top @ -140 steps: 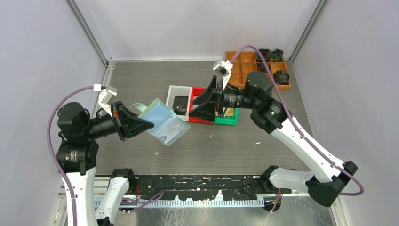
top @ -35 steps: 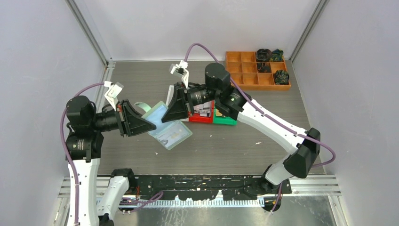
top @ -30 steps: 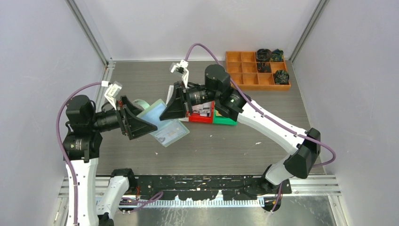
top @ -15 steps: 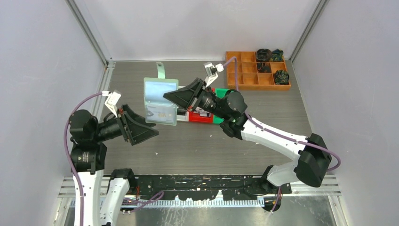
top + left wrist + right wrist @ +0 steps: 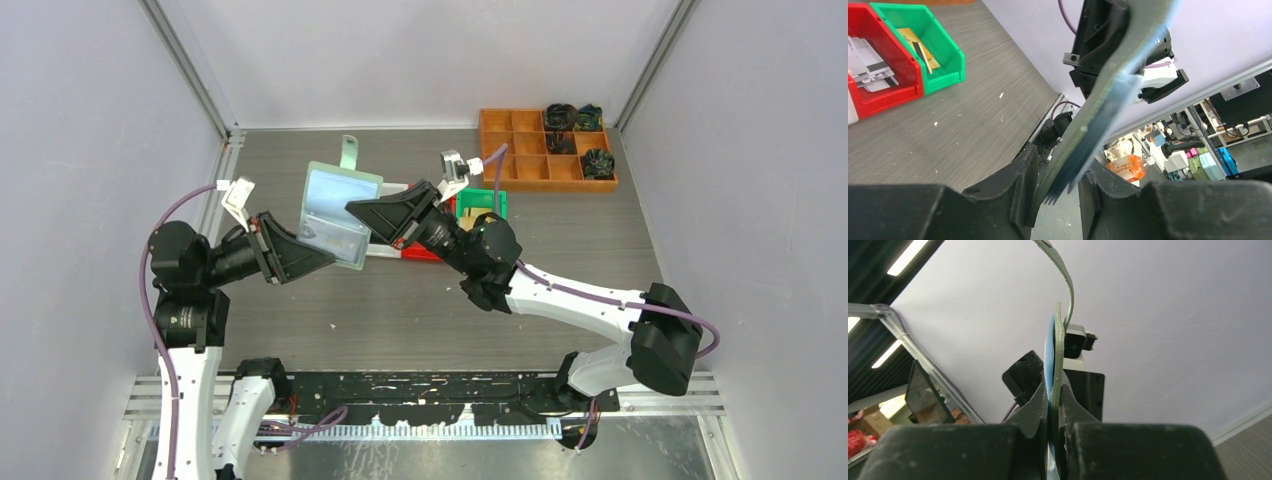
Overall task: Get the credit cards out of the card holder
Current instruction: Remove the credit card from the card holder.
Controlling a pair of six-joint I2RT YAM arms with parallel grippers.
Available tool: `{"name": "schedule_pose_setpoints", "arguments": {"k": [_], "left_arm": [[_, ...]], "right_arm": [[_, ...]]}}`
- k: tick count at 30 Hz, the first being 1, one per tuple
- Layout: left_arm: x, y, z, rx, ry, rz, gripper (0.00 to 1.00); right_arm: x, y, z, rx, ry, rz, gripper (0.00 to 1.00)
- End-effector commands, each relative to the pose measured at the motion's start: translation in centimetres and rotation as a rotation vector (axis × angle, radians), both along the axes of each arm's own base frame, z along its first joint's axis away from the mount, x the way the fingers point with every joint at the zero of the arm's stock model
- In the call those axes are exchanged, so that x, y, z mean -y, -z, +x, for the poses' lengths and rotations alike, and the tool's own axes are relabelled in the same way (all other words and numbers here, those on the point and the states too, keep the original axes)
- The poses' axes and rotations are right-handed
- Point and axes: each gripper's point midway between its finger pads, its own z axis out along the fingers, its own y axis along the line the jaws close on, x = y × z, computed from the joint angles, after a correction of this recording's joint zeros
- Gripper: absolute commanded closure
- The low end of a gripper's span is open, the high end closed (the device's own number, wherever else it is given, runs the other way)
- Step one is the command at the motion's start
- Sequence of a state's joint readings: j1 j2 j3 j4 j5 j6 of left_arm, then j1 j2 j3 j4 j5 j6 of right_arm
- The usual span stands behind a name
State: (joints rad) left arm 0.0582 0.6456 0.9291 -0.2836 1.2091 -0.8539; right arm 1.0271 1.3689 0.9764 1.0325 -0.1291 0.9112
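Note:
The pale mint-green card holder (image 5: 335, 205) hangs open in the air over the table's left middle, its strap (image 5: 348, 150) pointing to the back. My right gripper (image 5: 355, 210) is shut on its right edge; in the right wrist view the holder (image 5: 1058, 355) stands edge-on between the closed fingers (image 5: 1054, 400). My left gripper (image 5: 325, 258) is closed in on its lower near corner. In the left wrist view the fanned leaves (image 5: 1108, 95) sit between the fingers (image 5: 1058, 175). Loose credit cards lie in the red bin (image 5: 868, 55) and the green bin (image 5: 918, 45).
The green bin (image 5: 480, 205) and the red bin (image 5: 420, 250) stand behind the right arm, beside a white bin (image 5: 395, 188). An orange compartment tray (image 5: 520, 150) with dark items sits at the back right. A metal rail runs along the near edge.
The right gripper has pulled the holder out of the left gripper and swung it up and back. The left gripper opened, followed, and has closed in on the holder's lower corner.

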Motion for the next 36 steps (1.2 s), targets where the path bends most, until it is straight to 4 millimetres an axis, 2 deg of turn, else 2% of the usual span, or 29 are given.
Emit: {"name": "schedule_pose_setpoints", "arguments": {"k": [1, 4, 6, 9, 12, 16, 18, 24, 26, 29, 32, 34, 36], "left_arm": [[0.1, -2.5, -0.7, 0.127, 0.001, 0.001, 0.69], [0.2, -2.7, -1.2, 0.146, 0.027, 0.007, 0.84], [0.2, -2.6, -1.7, 0.162, 0.053, 0.028, 0.88], [0.2, -2.3, -2.7, 0.215, 0.088, 0.090, 0.94], [0.1, -1.9, -3.5, 0.261, 0.124, 0.138, 0.98], [0.0, -1.3, -4.0, 0.322, 0.158, 0.197, 1.00], [-0.2, -0.6, -4.2, 0.309, 0.163, 0.231, 1.00], [-1.4, 2.8, -2.6, 0.290, 0.159, 0.375, 1.00], [-2.2, 4.3, -1.9, 0.280, 0.155, 0.468, 1.00], [-4.5, 7.5, -0.9, 0.228, 0.184, 0.694, 1.00], [-7.3, 9.9, -1.4, 0.183, 0.314, 0.909, 1.00], [-9.0, 11.0, -1.9, 0.151, 0.403, 1.023, 1.00], [-10.4, 11.7, -1.9, 0.135, 0.435, 1.109, 1.00]], "right_arm": [[2.1, -1.8, 0.2, 0.016, 0.086, 0.049, 0.95], [2.5, -1.2, 1.0, -0.003, 0.115, 0.011, 0.73], [2.9, -1.1, 1.3, -0.004, 0.104, -0.013, 0.62], [3.4, -1.2, 1.7, 0.004, 0.027, -0.072, 0.58], [3.8, -1.3, 1.7, 0.038, -0.069, -0.147, 0.58], [4.1, 0.3, 1.0, 0.088, -0.127, -0.294, 0.59], [4.0, 0.7, 0.0, 0.138, -0.168, -0.363, 0.57], [3.5, -0.2, -2.0, 0.240, -0.302, -0.419, 0.45], [3.2, -0.1, -2.0, 0.246, -0.325, -0.428, 0.43], [2.8, 1.5, -1.0, 0.249, -0.291, -0.478, 0.34], [2.4, 4.2, 1.8, 0.207, -0.158, -0.581, 0.25], [2.0, 5.5, 2.8, 0.179, -0.138, -0.611, 0.20], [1.4, 6.6, 3.0, 0.173, -0.158, -0.618, 0.18]]}}
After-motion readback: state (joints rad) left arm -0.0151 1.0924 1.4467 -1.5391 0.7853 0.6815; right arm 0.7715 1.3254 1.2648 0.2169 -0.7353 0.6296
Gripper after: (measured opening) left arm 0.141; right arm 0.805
